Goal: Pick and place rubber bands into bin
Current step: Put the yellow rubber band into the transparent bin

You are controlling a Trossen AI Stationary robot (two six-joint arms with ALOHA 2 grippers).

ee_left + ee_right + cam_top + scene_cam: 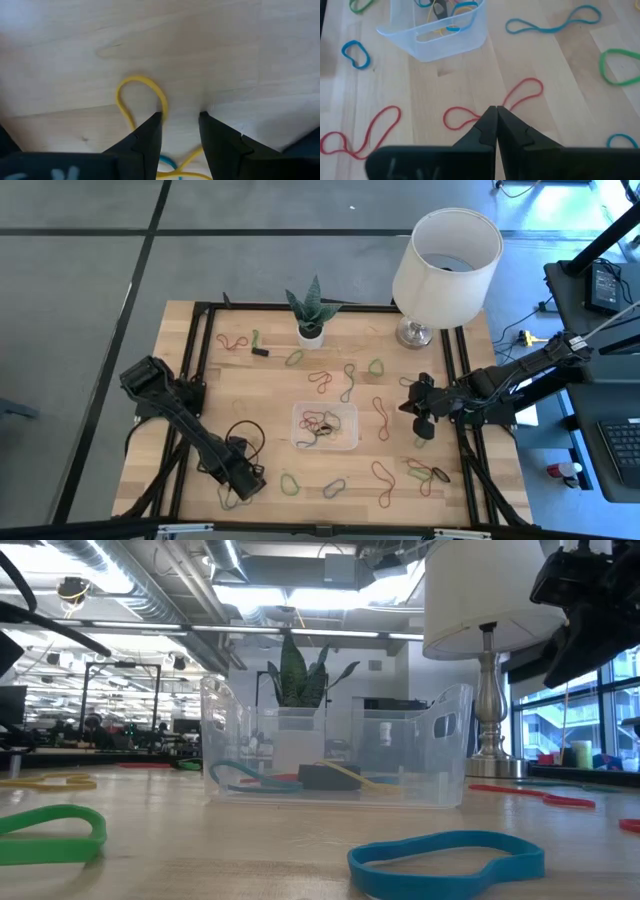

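Left gripper (181,116) parted over a yellow rubber band (141,97), 7 o'clock from the bin (326,427). Right gripper (496,111) clenched, empty, at 3 o'clock above a red band (492,106).

Left gripper (181,116) low, jaws slightly parted; right gripper (496,111) raised, jaws closed.

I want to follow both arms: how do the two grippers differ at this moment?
The left gripper is open, low at the table's near left, astride a yellow rubber band. The right gripper is shut and empty, raised over a red rubber band right of the bin. The left points down, the right slants down.
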